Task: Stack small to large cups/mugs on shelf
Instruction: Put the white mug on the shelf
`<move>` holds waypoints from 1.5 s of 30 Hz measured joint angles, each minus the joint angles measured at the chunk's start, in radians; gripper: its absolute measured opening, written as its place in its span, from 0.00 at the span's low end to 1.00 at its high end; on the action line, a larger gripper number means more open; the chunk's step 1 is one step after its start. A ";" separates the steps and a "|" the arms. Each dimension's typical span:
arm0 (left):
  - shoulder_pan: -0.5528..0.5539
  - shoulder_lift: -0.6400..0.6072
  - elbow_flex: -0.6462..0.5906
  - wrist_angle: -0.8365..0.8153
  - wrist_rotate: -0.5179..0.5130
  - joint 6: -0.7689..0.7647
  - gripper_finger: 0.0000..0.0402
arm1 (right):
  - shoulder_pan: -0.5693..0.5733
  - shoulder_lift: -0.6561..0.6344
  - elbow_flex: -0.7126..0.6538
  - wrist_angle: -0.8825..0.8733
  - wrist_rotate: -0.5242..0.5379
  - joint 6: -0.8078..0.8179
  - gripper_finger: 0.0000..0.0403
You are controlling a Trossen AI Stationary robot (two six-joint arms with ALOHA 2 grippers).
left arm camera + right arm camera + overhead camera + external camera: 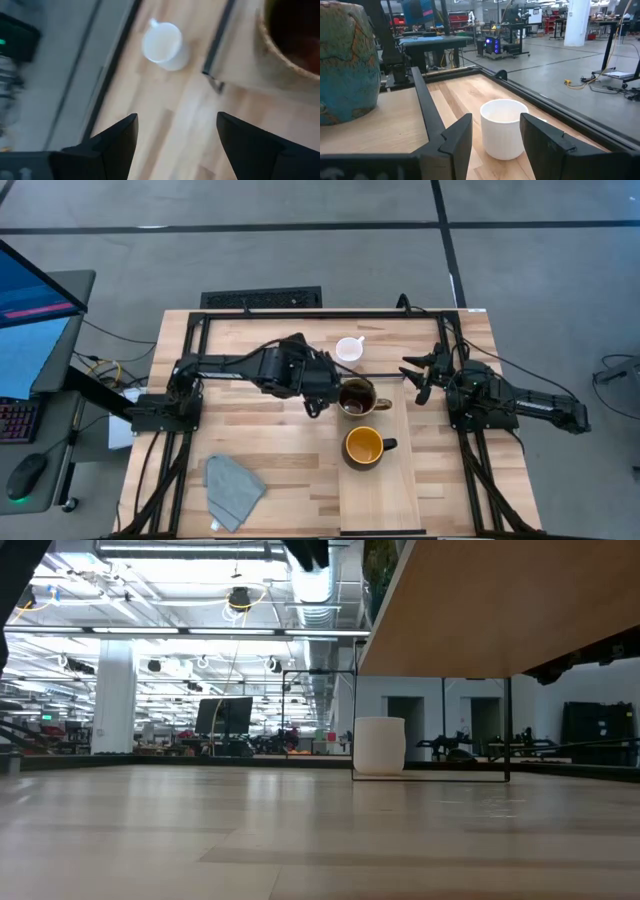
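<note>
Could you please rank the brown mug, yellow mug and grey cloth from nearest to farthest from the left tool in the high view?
From the left tool:
1. Brown mug, right beside it on the board.
2. Yellow mug, farther down the board.
3. Grey cloth, table's near-left corner.

no text, label, brand, number or sign can be read in any view; the mugs, the shelf board and the tabletop carry no lettering, and the screens in the room show only colour.
</note>
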 joint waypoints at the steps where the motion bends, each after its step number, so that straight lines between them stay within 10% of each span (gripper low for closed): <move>1: -0.012 -0.001 0.000 -0.006 -0.038 -0.013 0.65 | 0.000 0.000 0.000 0.000 0.000 0.000 0.47; 9: -0.153 -0.143 -0.001 0.004 -0.170 -0.081 0.65 | 0.000 0.000 0.000 0.000 0.000 0.004 0.47; 17: -0.218 -0.318 -0.164 0.256 0.110 0.182 0.65 | 0.000 0.000 0.000 0.000 0.000 -0.020 0.47; 26: -0.101 -0.684 -0.785 0.878 0.520 0.408 0.65 | 0.000 0.000 0.000 0.000 0.001 -0.019 0.47; 45: 0.023 -1.376 -1.898 1.751 0.631 0.460 0.65 | 0.000 0.000 0.000 0.001 0.003 -0.019 0.47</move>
